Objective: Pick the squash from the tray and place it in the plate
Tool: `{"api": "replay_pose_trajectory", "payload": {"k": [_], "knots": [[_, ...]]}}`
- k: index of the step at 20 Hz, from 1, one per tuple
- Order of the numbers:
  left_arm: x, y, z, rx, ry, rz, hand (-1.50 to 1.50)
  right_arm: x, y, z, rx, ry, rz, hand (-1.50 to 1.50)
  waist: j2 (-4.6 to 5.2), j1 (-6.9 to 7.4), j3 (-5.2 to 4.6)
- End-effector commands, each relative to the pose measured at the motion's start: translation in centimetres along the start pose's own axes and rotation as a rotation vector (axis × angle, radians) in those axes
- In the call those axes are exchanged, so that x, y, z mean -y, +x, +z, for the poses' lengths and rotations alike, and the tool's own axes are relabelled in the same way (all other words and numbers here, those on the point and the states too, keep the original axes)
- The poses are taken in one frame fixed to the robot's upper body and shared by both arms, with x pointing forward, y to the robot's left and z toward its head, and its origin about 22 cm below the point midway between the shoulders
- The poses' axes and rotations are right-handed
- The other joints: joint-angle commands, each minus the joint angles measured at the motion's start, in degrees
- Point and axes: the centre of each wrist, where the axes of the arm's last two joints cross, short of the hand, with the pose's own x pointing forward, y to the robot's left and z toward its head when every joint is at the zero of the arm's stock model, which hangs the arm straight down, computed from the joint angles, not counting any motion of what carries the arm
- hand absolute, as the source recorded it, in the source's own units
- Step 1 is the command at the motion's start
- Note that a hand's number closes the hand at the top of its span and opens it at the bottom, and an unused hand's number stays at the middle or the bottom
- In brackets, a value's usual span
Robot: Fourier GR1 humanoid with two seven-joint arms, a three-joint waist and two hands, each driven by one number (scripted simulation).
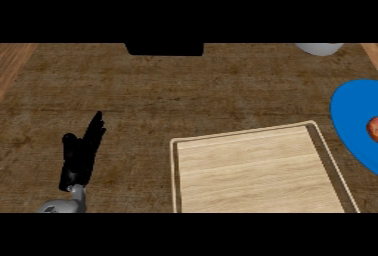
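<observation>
The squash (373,129) is judged to be the reddish-orange rounded shape cut off at the right edge of the frame, lying on the smooth blue plate (353,117). No squash is seen on the tray (251,172), a pale, grained wooden board with a raised rim at lower centre. So little of the squash is shown that its long axis cannot be told. The left hand (80,159) is seen at lower left, resting open with straight black fingers pointing up the frame. The squash lies well apart to its right, with the tray between them. The right hand is not shown, though that side is judged the nearer. The counter (184,90) is of dark, rough-grained wood.
</observation>
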Motion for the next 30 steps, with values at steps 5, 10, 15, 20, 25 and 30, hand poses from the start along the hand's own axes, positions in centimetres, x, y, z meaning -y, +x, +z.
{"api": "replay_pose_trajectory", "payload": {"k": [5, 10, 15, 20, 25, 30], "knots": [[0.0, 0.8, 0.4, 0.003, -0.007, -0.012, 0.0, -0.8, -1.2, 0.8, -0.007, -0.016, 0.042, -1.5, 0.0, 0.26, 0.04], [-0.6, 1.1, 0.1, 0.019, 0.014, -0.012, 0.0, 2.4, -0.2, 1.7, -0.036, -0.054, 0.063, -1.5, 0.09, 0.32, 0.07], [2.1, 2.0, -1.5, 0.006, -0.01, 0.001, 0.0, 3.8, -0.8, 3.6, -0.038, -0.066, 0.079, -1.5, 0.2, -0.18, 0.11], [0.4, 1.7, 0.3, 0.005, -0.006, -0.007, 0.0, 3.2, -1.5, 4.0, -0.077, -0.091, 0.122, -1.5, 0.22, 0.72, 0.21], [1.1, 1.6, 0.0, 0.007, -0.002, 0.004, 0.0, 3.7, -2.3, 5.4, -0.059, -0.129, 0.096, -1.5, 0.37, 0.37, 0.29], [-0.1, 0.6, -0.4, 0.0, -0.003, 0.012, 0.0, 6.8, -0.5, 6.0, -0.058, -0.16, 0.098, -1.5, 0.34, 0.23, 0.24]]}}
